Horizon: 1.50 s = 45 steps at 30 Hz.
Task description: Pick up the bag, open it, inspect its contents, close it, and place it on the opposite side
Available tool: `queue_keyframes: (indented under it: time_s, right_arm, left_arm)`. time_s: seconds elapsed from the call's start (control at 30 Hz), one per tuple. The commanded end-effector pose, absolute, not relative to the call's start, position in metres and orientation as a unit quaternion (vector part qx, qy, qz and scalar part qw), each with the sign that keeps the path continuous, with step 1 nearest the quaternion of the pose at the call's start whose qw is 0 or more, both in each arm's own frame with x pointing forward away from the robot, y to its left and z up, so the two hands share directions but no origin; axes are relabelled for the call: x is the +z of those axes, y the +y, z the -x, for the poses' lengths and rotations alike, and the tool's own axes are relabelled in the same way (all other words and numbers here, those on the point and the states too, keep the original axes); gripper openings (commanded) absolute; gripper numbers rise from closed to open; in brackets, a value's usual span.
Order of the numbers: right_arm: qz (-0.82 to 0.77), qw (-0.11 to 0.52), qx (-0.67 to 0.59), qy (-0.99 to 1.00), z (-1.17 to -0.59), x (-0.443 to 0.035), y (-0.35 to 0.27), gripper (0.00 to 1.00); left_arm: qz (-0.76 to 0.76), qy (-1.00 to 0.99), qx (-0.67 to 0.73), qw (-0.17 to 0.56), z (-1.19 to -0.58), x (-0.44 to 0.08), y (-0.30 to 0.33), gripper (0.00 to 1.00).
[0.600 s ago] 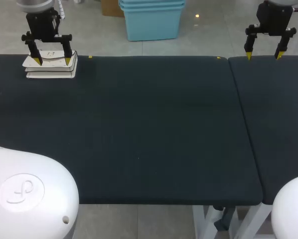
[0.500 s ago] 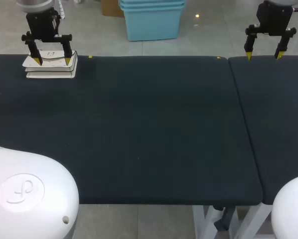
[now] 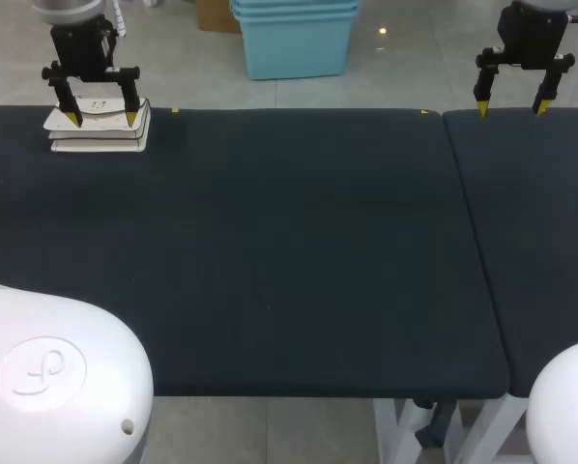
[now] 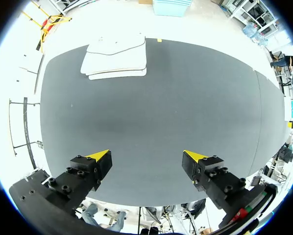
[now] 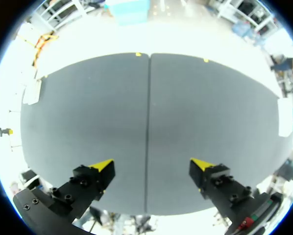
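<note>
Left fingers [image 4: 100, 157] wide apart, nothing between them. Right fingers [image 5: 103, 165] the same, empty. Bag [image 3: 98, 130], white and flat, lies on the tabletop [image 3: 289, 242] at the far left edge, ahead of the left fingers, untouched. Right fingers hang at the far right, well apart from it.

Risk: the bag looks layered and stiff. An off-centre descent may pinch only the flap or nudge it off the edge.
</note>
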State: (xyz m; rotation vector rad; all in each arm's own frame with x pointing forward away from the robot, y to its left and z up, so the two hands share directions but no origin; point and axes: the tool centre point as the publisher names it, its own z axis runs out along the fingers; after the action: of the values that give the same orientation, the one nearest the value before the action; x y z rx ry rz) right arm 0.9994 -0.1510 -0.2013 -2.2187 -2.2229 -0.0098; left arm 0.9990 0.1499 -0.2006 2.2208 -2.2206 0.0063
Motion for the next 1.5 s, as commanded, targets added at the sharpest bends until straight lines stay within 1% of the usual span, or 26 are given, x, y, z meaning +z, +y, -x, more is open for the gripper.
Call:
queue_keyframes:
  time_s: [0.03,0.13,0.27,0.3,0.5,0.57,0.77,1.07,1.2,1.5]
  right_arm:
    - [0.698,-0.009,-0.007,-0.716,-0.999,-0.2,-0.148,1.0]
    - [0.675,-0.024,-0.019,-0.737,-0.996,-0.2,-0.143,1.0]
    - [0.623,-0.023,-0.056,-0.78,-0.99,-0.205,-0.132,1.0]
    - [0.608,-0.019,-0.074,-0.79,-0.988,-0.206,-0.129,1.0]
    - [0.498,-0.043,-0.123,-0.857,-0.975,-0.217,-0.111,1.0]
    - [0.472,-0.055,-0.135,-0.869,-0.97,-0.221,-0.107,1.0]
    - [0.4,-0.056,-0.196,-0.893,-0.961,-0.238,-0.098,1.0]
    - [0.299,-0.057,-0.256,-0.917,-0.954,-0.261,-0.086,1.0]
    - [0.263,-0.074,-0.271,-0.923,-0.953,-0.264,-0.083,1.0]
    - [0.197,-0.069,-0.278,-0.938,-0.949,-0.275,-0.065,1.0]
  left_arm:
    - [-0.704,-0.709,0.018,0.032,-1.002,-0.199,0.155,1.0]
    - [-0.697,-0.712,0.038,0.07,-1.002,-0.2,0.163,1.0]
    - [-0.682,-0.716,0.069,0.129,-1.003,-0.2,0.178,1.0]
    - [-0.679,-0.717,0.077,0.14,-1.004,-0.2,0.183,1.0]
    - [-0.67,-0.709,0.115,0.19,-1.006,-0.201,0.211,1.0]
    - [-0.671,-0.704,0.126,0.195,-1.006,-0.201,0.22,1.0]
    - [-0.674,-0.692,0.155,0.207,-1.01,-0.204,0.247,1.0]
    - [-0.661,-0.69,0.183,0.232,-1.038,-0.215,0.283,1.0]
    - [-0.66,-0.683,0.193,0.247,-1.049,-0.22,0.296,1.0]
    - [-0.662,-0.672,0.198,0.266,-1.067,-0.233,0.314,1.0]
